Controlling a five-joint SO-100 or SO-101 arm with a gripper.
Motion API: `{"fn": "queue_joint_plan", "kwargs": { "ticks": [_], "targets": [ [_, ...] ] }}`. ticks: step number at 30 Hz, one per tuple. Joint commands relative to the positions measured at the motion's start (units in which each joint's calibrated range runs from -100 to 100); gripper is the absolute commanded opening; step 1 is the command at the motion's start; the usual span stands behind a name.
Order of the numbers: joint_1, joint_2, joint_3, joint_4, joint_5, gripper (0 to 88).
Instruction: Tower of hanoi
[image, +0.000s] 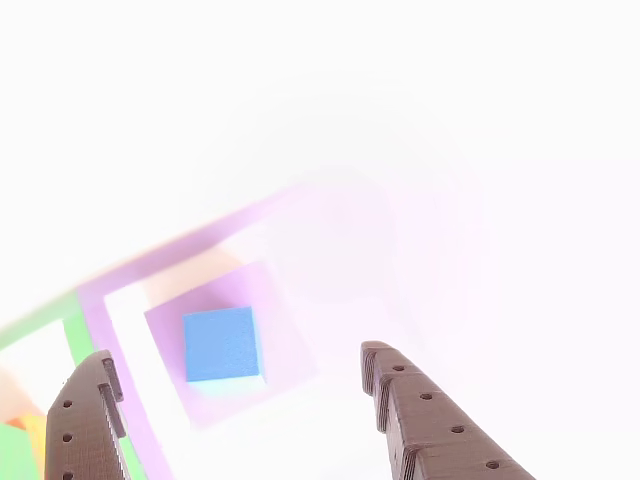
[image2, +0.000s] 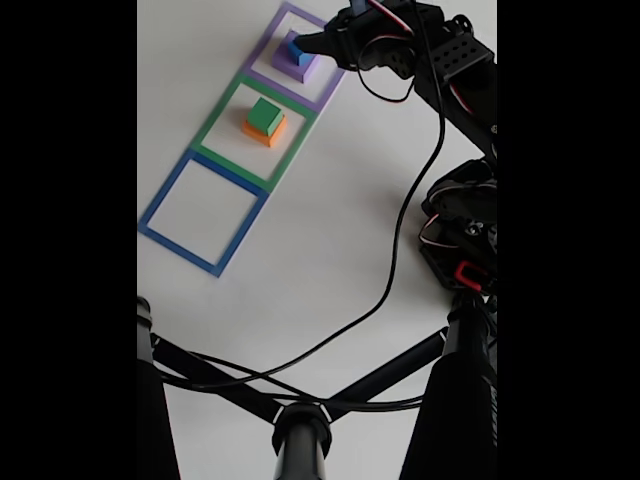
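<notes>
Three square outlines lie in a diagonal row on the white surface (image2: 330, 200) in the fixed view: blue outline (image2: 203, 212), bare inside; green outline (image2: 256, 131), holding a green cube (image2: 265, 114) stacked on an orange cube (image2: 264, 132); purple outline (image2: 297, 57), holding a small blue cube (image2: 295, 46) atop the pale-purple slab (image2: 303, 67). Gripper (image: 232, 362) fingers (image: 425, 410) spread apart, hovering at the blue cube, gripping nothing.

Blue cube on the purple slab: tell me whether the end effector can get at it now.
Probably yes. The end effector is open just short of the blue cube, which sits uncovered atop the purple slab; nothing lies between.
</notes>
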Motion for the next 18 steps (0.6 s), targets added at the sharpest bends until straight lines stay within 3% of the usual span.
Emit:
{"fn": "queue_joint_plan", "kwargs": {
  "ticks": [1,7,18],
  "targets": [
    [-1.36,4.35,2.20,-14.77,0.00,26.6],
    [-2.32,13.07,5.75,-29.34,0.00,26.1],
    [-3.18,22.36,7.93,-42.30,0.00,25.3]
  ]
}}
